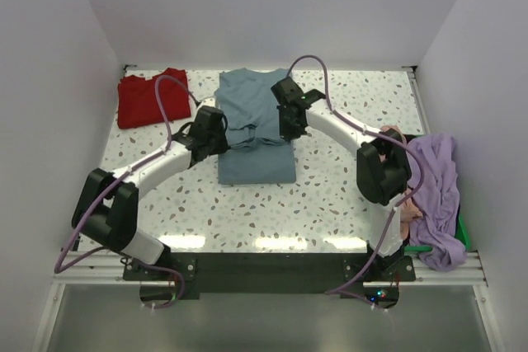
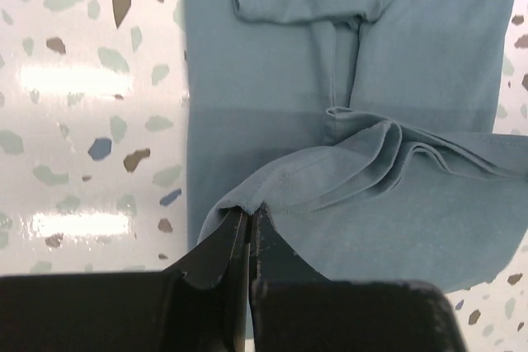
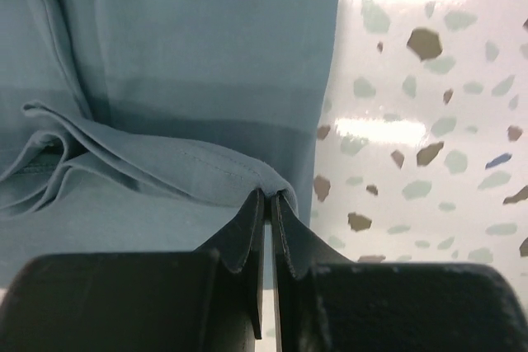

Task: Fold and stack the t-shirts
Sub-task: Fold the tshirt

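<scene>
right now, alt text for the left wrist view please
The left gripper, at the bottom of the view, is shut on a bunched edge of the slate-blue t-shirt, and a creased fold runs from it to the right over the flat part of the shirt. White speckled table shows along the left.

Overhead plus close wrist views — shared blue t-shirt (image 1: 256,166)
</scene>
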Controlling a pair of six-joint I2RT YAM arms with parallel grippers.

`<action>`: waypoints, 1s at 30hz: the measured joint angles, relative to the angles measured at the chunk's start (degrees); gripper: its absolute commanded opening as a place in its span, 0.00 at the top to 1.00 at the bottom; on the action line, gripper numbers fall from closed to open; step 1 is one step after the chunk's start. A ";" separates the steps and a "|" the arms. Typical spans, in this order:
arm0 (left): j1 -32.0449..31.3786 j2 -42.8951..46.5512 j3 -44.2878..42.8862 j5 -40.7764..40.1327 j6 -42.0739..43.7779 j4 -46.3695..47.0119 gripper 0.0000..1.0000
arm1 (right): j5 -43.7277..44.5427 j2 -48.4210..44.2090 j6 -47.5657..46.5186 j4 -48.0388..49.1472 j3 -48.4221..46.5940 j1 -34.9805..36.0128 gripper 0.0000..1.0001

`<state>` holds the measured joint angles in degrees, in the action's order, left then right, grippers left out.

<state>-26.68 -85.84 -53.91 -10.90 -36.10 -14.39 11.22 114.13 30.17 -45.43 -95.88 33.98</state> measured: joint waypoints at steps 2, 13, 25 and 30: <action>0.96 -1.62 -1.46 0.35 0.66 0.83 1.00 | -0.07 1.68 -0.79 0.04 -2.38 -0.90 1.00; 5.38 -12.48 -3.96 5.42 1.46 5.09 1.00 | -0.46 9.16 -3.41 -0.68 -9.40 -3.85 1.00; 6.69 -15.74 -6.73 7.67 1.44 7.02 1.00 | -0.48 12.26 -3.96 -1.36 -12.94 -4.50 1.00; 7.93 -16.31 -7.37 8.17 1.42 7.50 1.00 | -0.50 12.26 -4.04 -1.42 -13.55 -4.79 1.00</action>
<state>-18.74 -102.15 -61.28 -2.72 -34.68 -6.90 10.72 126.39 26.13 -46.85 -109.43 29.19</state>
